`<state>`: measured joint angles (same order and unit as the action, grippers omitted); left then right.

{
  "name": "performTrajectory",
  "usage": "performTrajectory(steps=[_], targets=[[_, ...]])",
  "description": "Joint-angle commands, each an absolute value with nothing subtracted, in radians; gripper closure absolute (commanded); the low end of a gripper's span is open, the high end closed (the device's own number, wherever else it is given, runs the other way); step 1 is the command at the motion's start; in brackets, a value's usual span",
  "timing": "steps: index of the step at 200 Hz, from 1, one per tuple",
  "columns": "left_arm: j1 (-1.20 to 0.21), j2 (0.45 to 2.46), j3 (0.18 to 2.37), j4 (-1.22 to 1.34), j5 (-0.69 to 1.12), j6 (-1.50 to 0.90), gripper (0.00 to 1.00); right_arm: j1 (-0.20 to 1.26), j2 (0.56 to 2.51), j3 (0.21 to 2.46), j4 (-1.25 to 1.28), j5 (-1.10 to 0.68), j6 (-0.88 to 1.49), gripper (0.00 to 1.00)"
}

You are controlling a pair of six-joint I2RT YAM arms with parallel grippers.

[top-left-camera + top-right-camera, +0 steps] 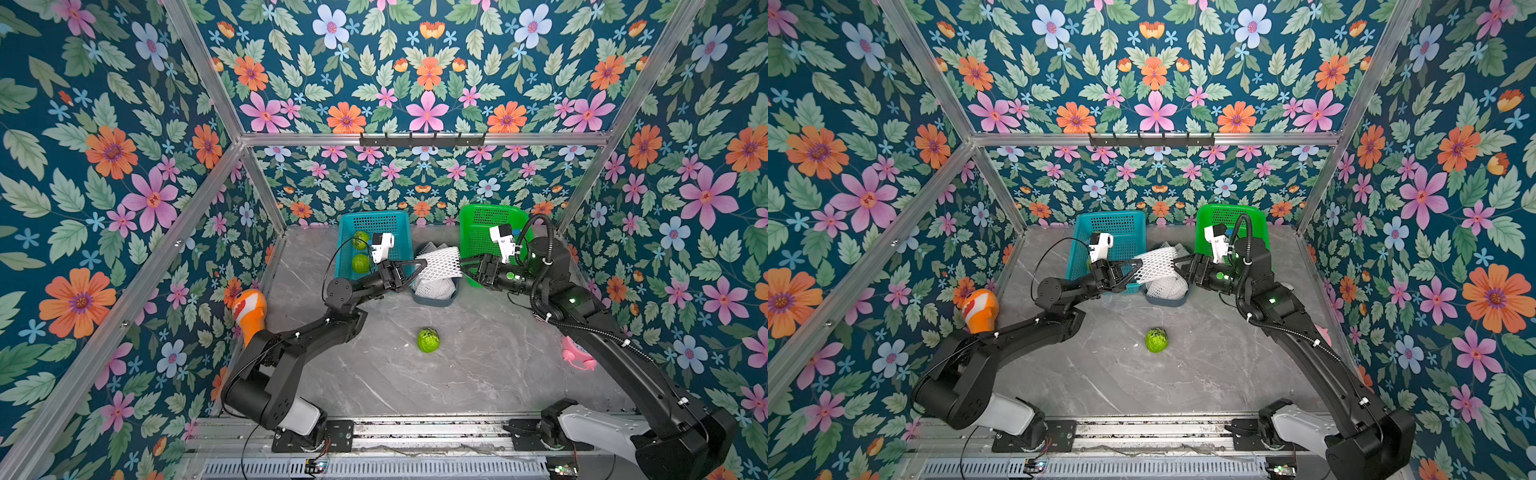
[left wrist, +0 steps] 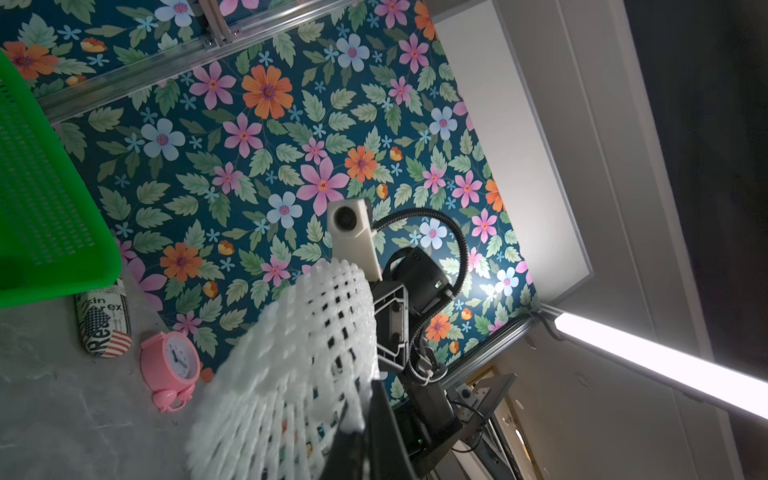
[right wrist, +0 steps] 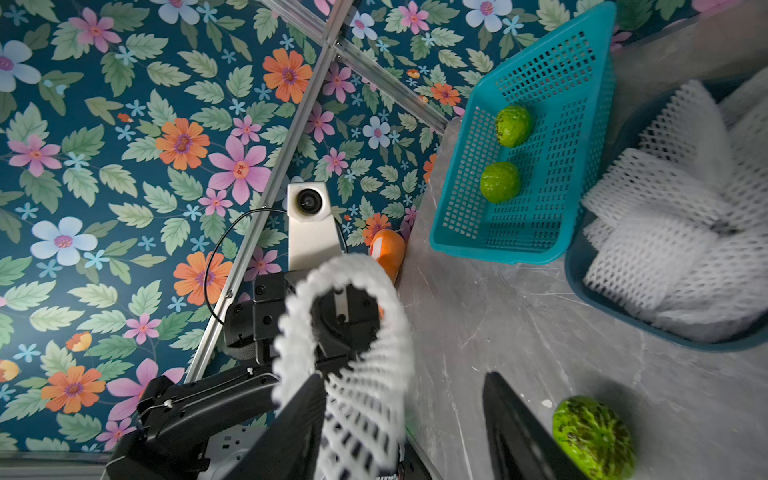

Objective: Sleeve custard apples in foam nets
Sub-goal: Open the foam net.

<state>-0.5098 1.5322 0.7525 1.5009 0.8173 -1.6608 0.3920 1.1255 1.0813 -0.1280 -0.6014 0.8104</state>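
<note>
The marble table (image 1: pixel 374 374) carries a blue bin (image 1: pixel 436 302) of foam nets (image 1: pixel 434 286). A teal basket (image 1: pixel 395 219) stands just beside the bin, on the left arm's side. Above the bin one foam net (image 1: pixel 440 262) stretches between the arms. The left gripper (image 1: pixel 417 268) pinches one end, and the right gripper (image 1: pixel 465 262) has its jaws spread at the other. Two custard apples (image 1: pixel 360 240) lie in that basket. A third custard apple (image 1: pixel 428 340) lies well apart from the bin, toward the arms' bases.

Open tabletop (image 1: pixel 374 374) surrounds the lone custard apple (image 1: pixel 428 340); baskets (image 1: pixel 374 217) crowd the back.
</note>
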Motion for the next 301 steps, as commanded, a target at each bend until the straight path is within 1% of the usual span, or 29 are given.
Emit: performTrajectory(steps=[1,14,36,65,79,106,144,168,207,240,294,301], targets=[[-0.503,1.58,0.796,1.721,0.769,-1.792,1.0,0.351,1.091,0.997,0.068,-0.627,0.914,0.2],[-0.504,1.585,0.821,1.72,0.76,-1.789,1.0,0.334,1.081,0.94,0.202,-0.64,0.971,0.19],[-0.504,1.581,0.86,1.721,0.741,-1.794,1.0,0.334,1.11,0.91,0.336,-0.638,1.03,0.19],[-0.505,1.558,0.884,1.72,0.706,-1.796,1.0,0.334,1.205,0.826,0.724,-0.614,1.22,0.22],[-0.504,1.534,0.887,1.72,0.691,-1.787,1.0,0.352,1.265,0.848,0.832,-0.623,1.276,0.25],[-0.505,1.491,0.9,1.72,0.667,-1.772,1.0,0.421,1.404,0.92,1.07,-0.625,1.392,0.25],[-0.503,1.446,0.925,1.72,0.64,-1.743,1.0,0.513,1.596,1.05,1.415,-0.577,1.587,0.17],[-0.504,1.419,0.929,1.721,0.621,-1.722,1.0,0.542,1.603,1.093,1.424,-0.557,1.592,0.12],[-0.5,1.42,0.93,1.72,0.62,-1.71,1.0,0.593,1.639,1.159,1.425,-0.587,1.662,0.15],[-0.5,1.424,0.916,1.72,0.622,-1.703,1.0,0.633,1.649,1.178,1.424,-0.616,1.661,0.17],[-0.499,1.399,0.921,1.721,0.633,-1.691,1.0,0.629,1.649,1.13,1.424,-0.57,1.684,0.12],[-0.499,1.396,0.925,1.72,0.637,-1.687,1.0,0.63,1.687,1.139,1.425,-0.579,1.689,0.12]])
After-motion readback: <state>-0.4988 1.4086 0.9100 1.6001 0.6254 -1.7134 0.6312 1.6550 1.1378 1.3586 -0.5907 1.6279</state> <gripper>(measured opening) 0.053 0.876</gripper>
